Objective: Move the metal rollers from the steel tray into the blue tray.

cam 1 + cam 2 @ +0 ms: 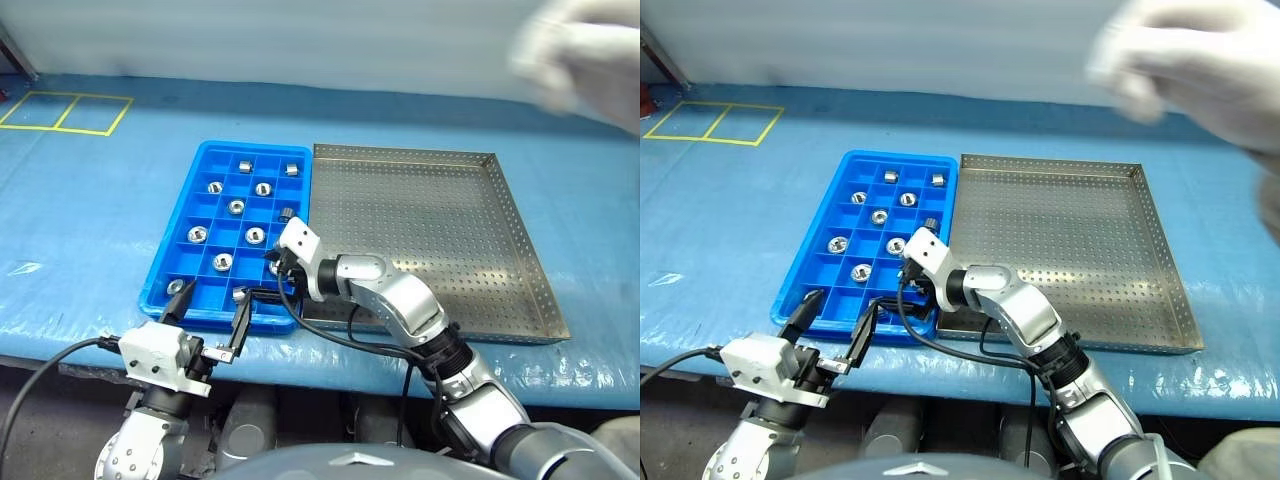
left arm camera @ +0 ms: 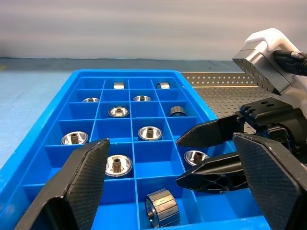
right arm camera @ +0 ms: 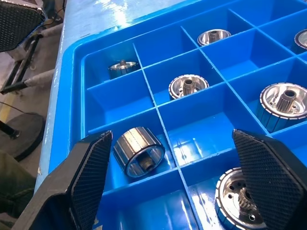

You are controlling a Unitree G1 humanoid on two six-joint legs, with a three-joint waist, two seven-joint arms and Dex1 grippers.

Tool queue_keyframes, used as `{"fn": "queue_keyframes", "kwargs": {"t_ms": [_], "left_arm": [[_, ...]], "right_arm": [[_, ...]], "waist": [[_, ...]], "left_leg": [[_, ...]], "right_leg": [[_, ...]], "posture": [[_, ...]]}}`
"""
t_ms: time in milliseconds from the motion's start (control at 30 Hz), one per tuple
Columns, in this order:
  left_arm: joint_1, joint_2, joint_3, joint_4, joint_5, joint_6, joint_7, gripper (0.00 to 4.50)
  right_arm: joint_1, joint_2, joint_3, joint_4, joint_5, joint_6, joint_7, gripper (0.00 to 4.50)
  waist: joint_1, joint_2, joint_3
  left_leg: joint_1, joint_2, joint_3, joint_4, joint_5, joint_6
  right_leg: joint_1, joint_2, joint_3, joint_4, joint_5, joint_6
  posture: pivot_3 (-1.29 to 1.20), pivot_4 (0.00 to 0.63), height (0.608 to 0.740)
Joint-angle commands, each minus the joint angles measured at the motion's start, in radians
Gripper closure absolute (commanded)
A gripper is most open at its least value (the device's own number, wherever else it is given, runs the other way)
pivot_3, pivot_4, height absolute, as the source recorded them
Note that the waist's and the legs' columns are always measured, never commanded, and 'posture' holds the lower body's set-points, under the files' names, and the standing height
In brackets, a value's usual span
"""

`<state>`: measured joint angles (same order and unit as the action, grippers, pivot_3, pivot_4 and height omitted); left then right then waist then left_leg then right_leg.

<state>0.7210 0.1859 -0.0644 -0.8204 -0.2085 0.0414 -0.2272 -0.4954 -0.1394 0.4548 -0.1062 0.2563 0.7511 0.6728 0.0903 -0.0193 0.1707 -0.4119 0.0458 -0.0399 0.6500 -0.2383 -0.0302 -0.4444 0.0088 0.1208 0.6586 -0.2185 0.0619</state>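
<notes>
The blue tray [image 1: 203, 160] lies left of the steel tray [image 1: 430, 215], whose perforated floor is bare where I can see it. Several metal rollers [image 1: 236, 207] sit in the blue tray's compartments, most upright; one roller [image 3: 139, 152] lies on its side in the near row. My right gripper [image 3: 171, 136] hangs open just above the near right compartments, nothing between its fingers [image 2: 211, 134]. My left gripper [image 2: 172, 143] stands open at the tray's near edge, pointing level over it and holding nothing. It also shows from above as the left gripper [image 1: 208, 310].
A person's white-gloved hand [image 1: 580, 60] hovers, blurred, above the far right of the table. Yellow tape squares [image 1: 65, 110] mark the blue table cover at the far left. A black cable [image 1: 340, 335] loops from my right wrist over the steel tray's near rim.
</notes>
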Motion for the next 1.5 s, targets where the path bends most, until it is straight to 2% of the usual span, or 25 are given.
{"fn": "queue_keyframes", "kwargs": {"t_ms": [33,1500], "left_arm": [[-0.010,0.012,0.008,-0.004,-0.014,0.000,-0.012,0.00],[-0.036,0.026,0.025,0.036,-0.038,-0.012,-0.062,0.00]], "right_arm": [[0.005,0.006,-0.003,-0.040,0.008,0.002,-0.002,0.27],[0.030,0.004,-0.008,-0.070,0.014,0.024,-0.023,0.27]], "waist": [[-0.001,0.000,0.000],[-0.006,0.000,0.000]], "left_leg": [[0.000,0.000,0.000,0.000,0.000,0.000],[0.000,0.000,0.000,0.000,0.000,0.000]], "right_leg": [[0.000,0.000,0.000,0.000,0.000,0.000],[0.001,0.000,0.000,0.000,0.000,0.000]], "posture": [[0.32,0.150,0.740],[0.29,0.150,0.740]]}}
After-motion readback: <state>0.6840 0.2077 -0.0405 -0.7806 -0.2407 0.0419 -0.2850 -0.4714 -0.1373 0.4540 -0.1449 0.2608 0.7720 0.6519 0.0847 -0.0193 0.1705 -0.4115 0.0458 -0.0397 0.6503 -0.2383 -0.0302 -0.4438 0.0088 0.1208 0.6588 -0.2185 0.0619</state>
